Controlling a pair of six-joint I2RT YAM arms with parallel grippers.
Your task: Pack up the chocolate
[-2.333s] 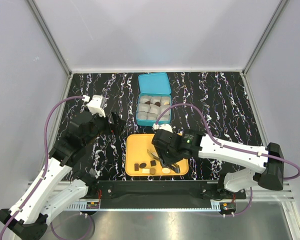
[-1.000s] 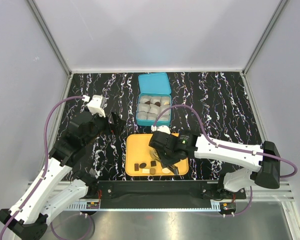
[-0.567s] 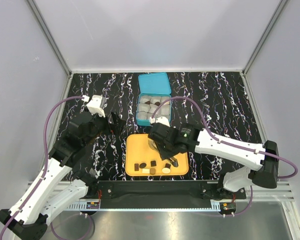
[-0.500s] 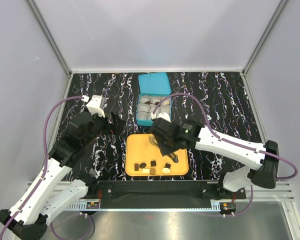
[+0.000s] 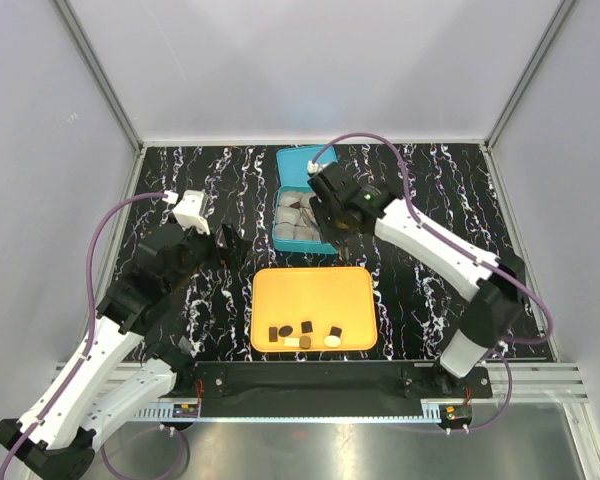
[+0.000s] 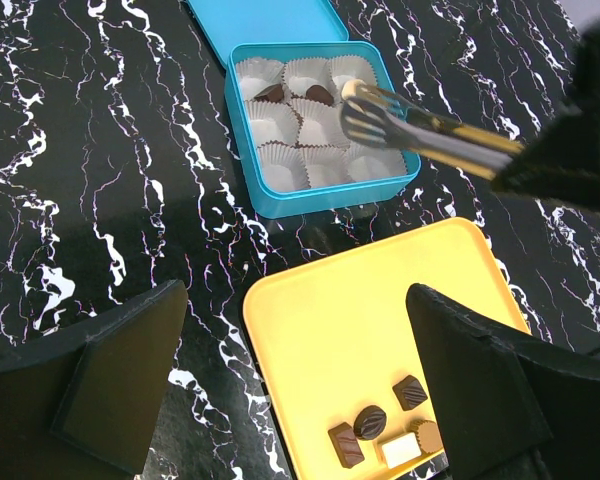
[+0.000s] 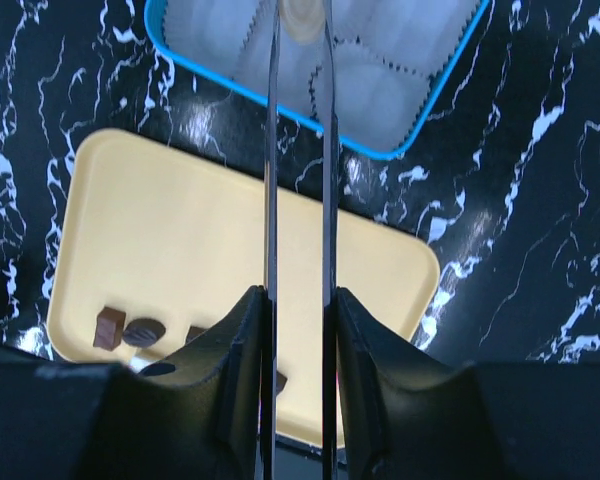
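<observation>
Currently my tongs (image 7: 273,150) pinch a pale chocolate (image 7: 302,18) above the blue box (image 5: 302,165). If I loosen early, it may land in a filled cup (image 6: 270,97).

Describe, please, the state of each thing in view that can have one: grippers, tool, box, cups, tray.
left gripper: open, holding nothing.
right gripper: shut on the tongs.
tongs: pinching a cream-white chocolate above the box.
blue box: open, its lid lying flat behind it.
paper cups: two hold dark chocolates; the others seen look empty.
orange tray: several loose pieces near its front edge.
</observation>
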